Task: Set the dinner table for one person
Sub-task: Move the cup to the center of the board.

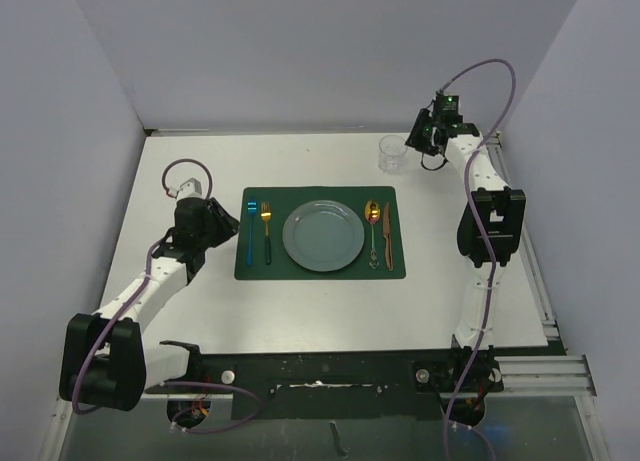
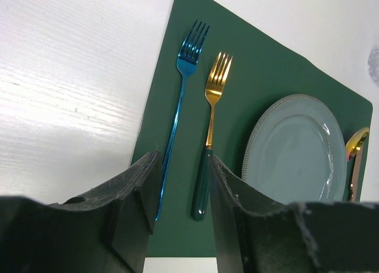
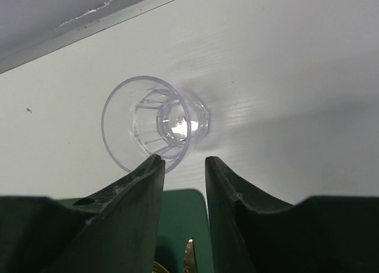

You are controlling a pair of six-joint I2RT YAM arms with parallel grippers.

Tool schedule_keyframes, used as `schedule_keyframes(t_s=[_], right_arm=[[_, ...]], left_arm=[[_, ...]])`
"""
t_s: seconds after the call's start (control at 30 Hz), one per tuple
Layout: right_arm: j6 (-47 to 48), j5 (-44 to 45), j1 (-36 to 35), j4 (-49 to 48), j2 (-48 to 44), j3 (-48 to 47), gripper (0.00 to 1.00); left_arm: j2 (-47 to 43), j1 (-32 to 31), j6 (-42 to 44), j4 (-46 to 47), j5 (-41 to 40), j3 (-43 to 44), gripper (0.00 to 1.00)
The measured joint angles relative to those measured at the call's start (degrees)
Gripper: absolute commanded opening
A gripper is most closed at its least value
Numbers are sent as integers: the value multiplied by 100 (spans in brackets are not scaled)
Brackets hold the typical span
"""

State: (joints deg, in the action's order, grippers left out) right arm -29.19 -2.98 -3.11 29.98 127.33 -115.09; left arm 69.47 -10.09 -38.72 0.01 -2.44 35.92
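Tabletop: the dinner table (image 1: pixel 330 311) is a large, flat, matte white rectangle, far bigger than anything on it. It has metal rail edging on the right side, and a faint grain shows up close. It lies beneath both grippers and spreads past them on every side.

Left gripper (image 2: pixel 185 159): jaws apart, nothing between them. It hangs over one corner of a dark green placemat (image 2: pixel 254 77), with bare white table off to its left. Ahead of it a blue fork (image 2: pixel 179 107) and a gold fork (image 2: pixel 211 122) with a dark green handle lie side by side on the mat. A grey-blue plate (image 2: pixel 296 148) sits ahead and to the right.

Right gripper (image 3: pixel 183 160): jaws parted, empty. A clear glass tumbler (image 3: pixel 151 122) stands upright on the white surface just beyond the fingertips. Its rim lines up with one fingertip; contact cannot be told.
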Motion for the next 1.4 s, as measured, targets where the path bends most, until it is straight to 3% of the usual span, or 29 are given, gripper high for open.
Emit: schedule_keyframes(t_s=[0.57,0.87,1.2,1.4], right_arm=[[59,-289,-227,-120,557,-116,30],[192,-240,-302,-120,564,-164,12],[339,-238,-369,48,564,-192,12],[354,-245,-400,59,564,-214,19]], left_arm=[[-2,0,66,22,-24,0,35],[-2,0,144,22,-28,0,35],[0,0,146,31,-24,0,35],[0,0,144,35,-24,0,35]])
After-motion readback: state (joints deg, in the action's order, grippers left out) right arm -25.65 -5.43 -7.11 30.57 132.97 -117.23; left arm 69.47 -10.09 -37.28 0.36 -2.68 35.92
